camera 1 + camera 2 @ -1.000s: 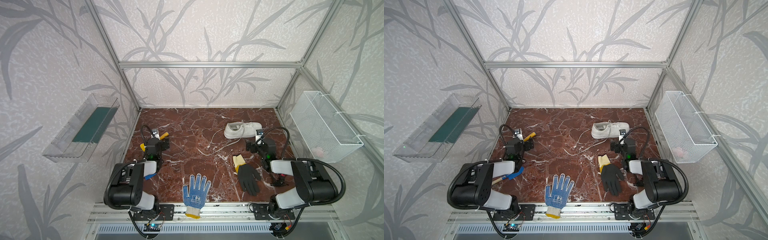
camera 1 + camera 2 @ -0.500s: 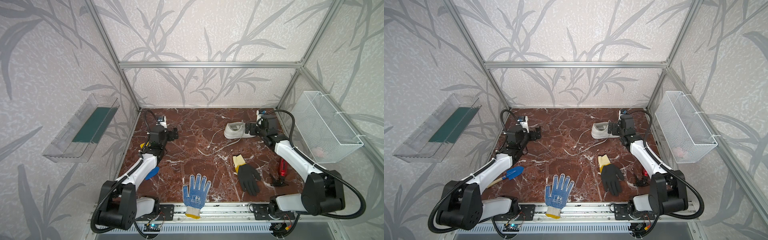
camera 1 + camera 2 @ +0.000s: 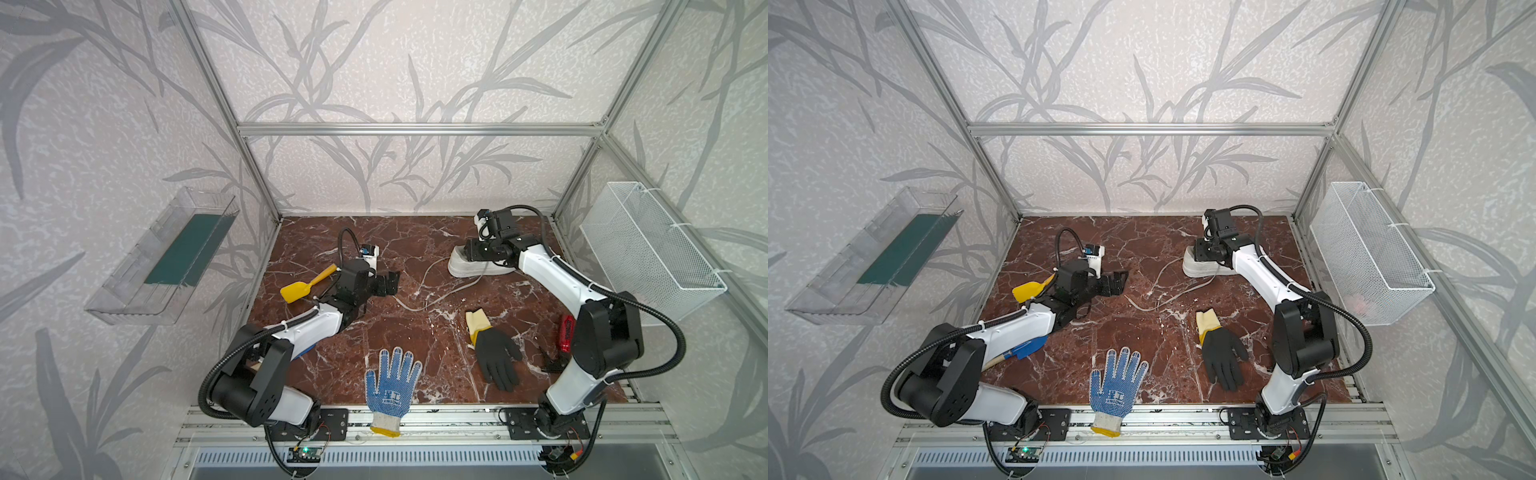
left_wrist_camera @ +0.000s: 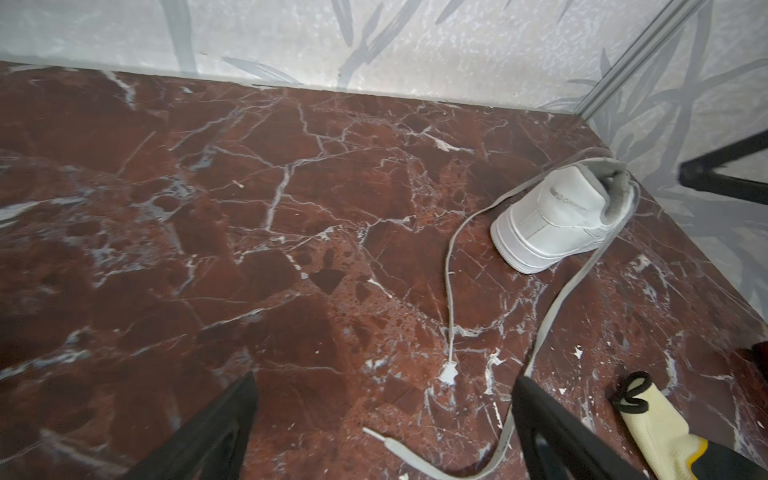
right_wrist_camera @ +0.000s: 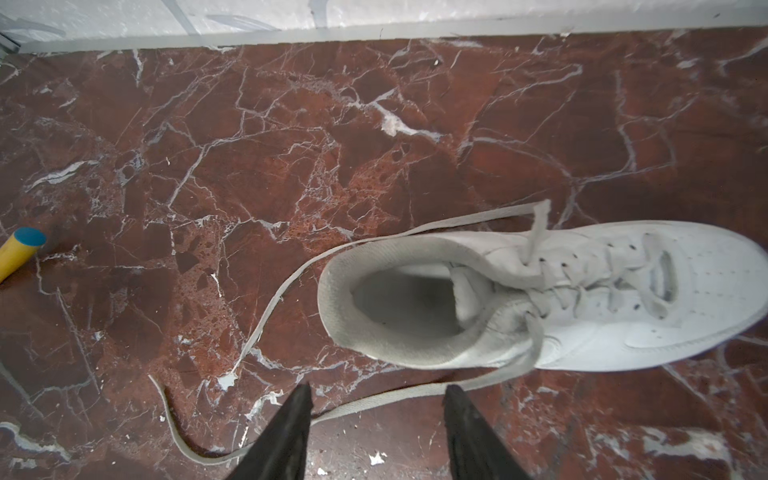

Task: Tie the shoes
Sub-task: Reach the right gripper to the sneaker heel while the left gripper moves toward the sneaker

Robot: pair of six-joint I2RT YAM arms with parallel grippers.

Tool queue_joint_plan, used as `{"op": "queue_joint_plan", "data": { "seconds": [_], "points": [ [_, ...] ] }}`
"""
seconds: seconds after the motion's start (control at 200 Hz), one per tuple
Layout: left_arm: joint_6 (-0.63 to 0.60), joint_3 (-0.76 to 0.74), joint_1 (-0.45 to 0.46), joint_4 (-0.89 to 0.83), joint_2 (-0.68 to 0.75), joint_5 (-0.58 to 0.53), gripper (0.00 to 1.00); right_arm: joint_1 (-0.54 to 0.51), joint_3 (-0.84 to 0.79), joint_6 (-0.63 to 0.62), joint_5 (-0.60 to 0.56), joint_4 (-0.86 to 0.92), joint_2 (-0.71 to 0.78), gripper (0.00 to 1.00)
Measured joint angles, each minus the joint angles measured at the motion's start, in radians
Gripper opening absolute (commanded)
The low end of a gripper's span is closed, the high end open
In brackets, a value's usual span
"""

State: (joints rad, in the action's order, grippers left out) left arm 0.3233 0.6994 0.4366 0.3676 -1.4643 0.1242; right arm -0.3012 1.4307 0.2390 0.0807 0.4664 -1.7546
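Your right gripper (image 5: pixel 378 388) has reached the shoe (image 5: pixel 623 316) at the far-right corner of the surface (image 3: pixel 374 332) — jaws part-spread astride its lace (image 5: pixel 374 404); left gripper (image 4: pixel 386 380), spread wide, sits farther off.

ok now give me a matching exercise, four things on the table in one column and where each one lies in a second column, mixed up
As seen in a top view.

Things:
1. white low-top sneaker
2. white knit glove with blue dots
3. black glove with pale yellow cuff
4. yellow plastic scoop

Places:
A. front right, fingers pointing to the front
B. left side
C. back right
D. front centre, fingers pointing to the back

Pairs: 1-C, 2-D, 3-A, 4-B
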Motion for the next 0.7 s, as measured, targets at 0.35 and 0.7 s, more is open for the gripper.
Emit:
{"op": "queue_joint_plan", "data": {
  "seconds": [0.35,0.7],
  "points": [
    [0.014,0.001,0.021,0.029,-0.026,0.012,0.97,-0.008,0.192,-0.009,0.070,0.112,-0.167,0.40],
    [0.010,0.001,0.021,-0.002,-0.020,-0.004,0.97,-0.032,0.309,-0.040,0.111,0.177,-0.292,0.33]
  ]
}}
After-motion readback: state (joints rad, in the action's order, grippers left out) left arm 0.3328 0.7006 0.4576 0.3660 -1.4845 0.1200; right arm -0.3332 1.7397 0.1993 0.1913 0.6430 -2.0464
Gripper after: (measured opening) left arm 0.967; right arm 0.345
